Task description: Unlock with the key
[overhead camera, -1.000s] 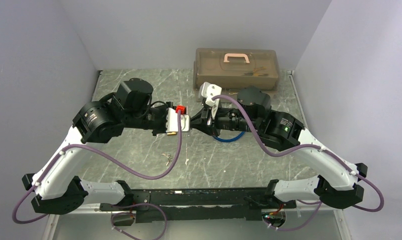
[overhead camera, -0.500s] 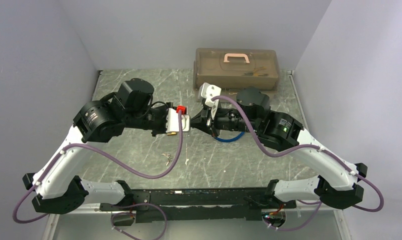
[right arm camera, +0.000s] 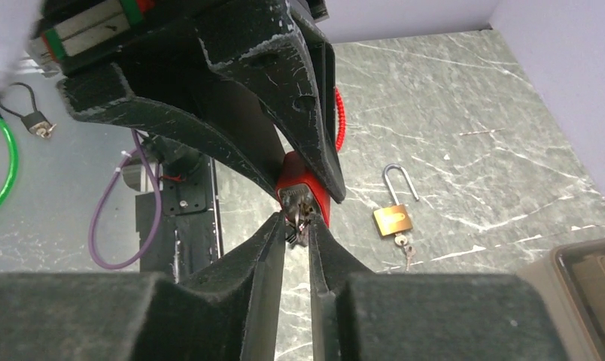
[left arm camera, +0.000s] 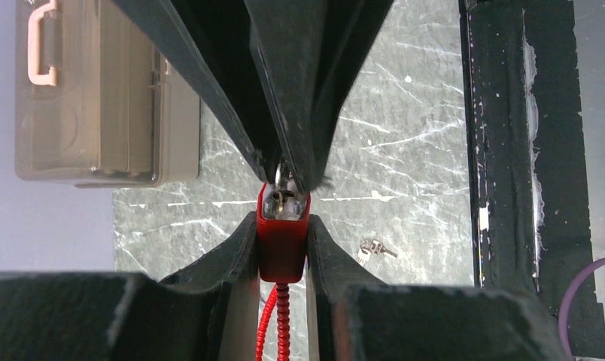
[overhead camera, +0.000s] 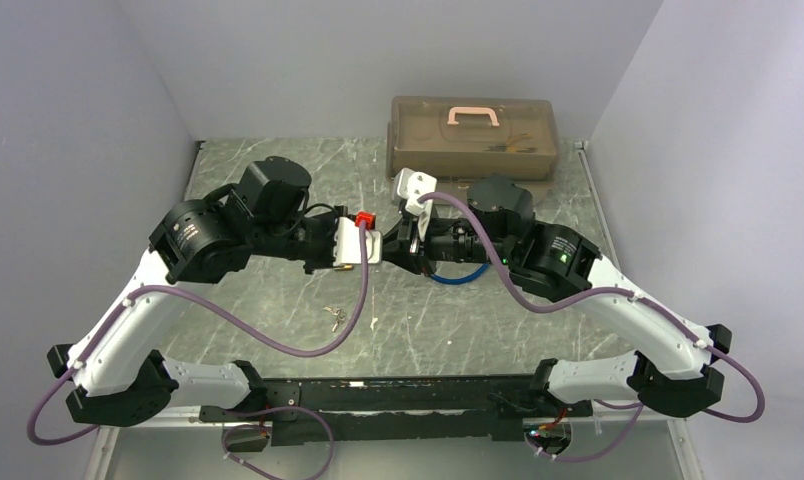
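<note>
A red padlock (left arm camera: 283, 242) with a red cable shackle hangs above the table, and my left gripper (left arm camera: 283, 239) is shut on its body. Its keyhole face (right arm camera: 299, 197) points at my right gripper (right arm camera: 296, 226). A small metal key (right arm camera: 297, 223) sticks out of that face, and the right gripper's fingertips are slightly open around it. In the top view the two grippers meet tip to tip at mid-table, the left gripper (overhead camera: 362, 243) beside the right gripper (overhead camera: 384, 244), with the red padlock (overhead camera: 361, 219) between them. The key is too small to make out there.
On the table below the grippers lies a brass padlock (right arm camera: 393, 219) with its shackle open. Loose keys (overhead camera: 334, 318) lie nearer the arm bases. A translucent toolbox (overhead camera: 473, 136) with a pink handle stands at the back. A blue cable (overhead camera: 456, 279) lies under the right arm.
My right gripper has shifted a little to the left, closer against the padlock's face. The left gripper still holds the padlock in the same place.
</note>
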You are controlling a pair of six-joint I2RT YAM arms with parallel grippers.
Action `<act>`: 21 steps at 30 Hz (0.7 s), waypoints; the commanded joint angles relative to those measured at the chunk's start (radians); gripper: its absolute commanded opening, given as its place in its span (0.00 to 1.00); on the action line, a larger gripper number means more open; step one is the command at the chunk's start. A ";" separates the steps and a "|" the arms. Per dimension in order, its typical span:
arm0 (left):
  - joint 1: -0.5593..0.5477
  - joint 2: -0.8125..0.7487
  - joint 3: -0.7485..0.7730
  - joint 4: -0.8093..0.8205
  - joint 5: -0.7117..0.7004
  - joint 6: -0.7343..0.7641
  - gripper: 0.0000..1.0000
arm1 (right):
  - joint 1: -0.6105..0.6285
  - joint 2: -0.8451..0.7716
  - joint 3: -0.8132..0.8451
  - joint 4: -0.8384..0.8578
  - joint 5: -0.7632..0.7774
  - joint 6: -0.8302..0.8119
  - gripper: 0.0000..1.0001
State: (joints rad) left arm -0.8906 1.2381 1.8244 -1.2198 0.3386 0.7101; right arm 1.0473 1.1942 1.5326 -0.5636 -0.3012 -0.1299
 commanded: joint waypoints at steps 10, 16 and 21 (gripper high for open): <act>-0.008 -0.012 0.043 0.078 0.046 -0.012 0.00 | 0.002 0.009 -0.009 0.075 -0.031 0.013 0.22; -0.008 -0.018 0.033 0.077 0.042 -0.010 0.00 | 0.002 -0.003 0.021 0.064 -0.031 0.004 0.24; -0.008 -0.019 0.034 0.077 0.045 -0.012 0.00 | 0.001 -0.012 0.040 0.054 -0.043 -0.001 0.27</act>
State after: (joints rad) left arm -0.8906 1.2388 1.8294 -1.2144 0.3416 0.7101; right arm 1.0477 1.2026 1.5288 -0.5579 -0.3248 -0.1272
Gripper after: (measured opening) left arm 0.251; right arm 0.262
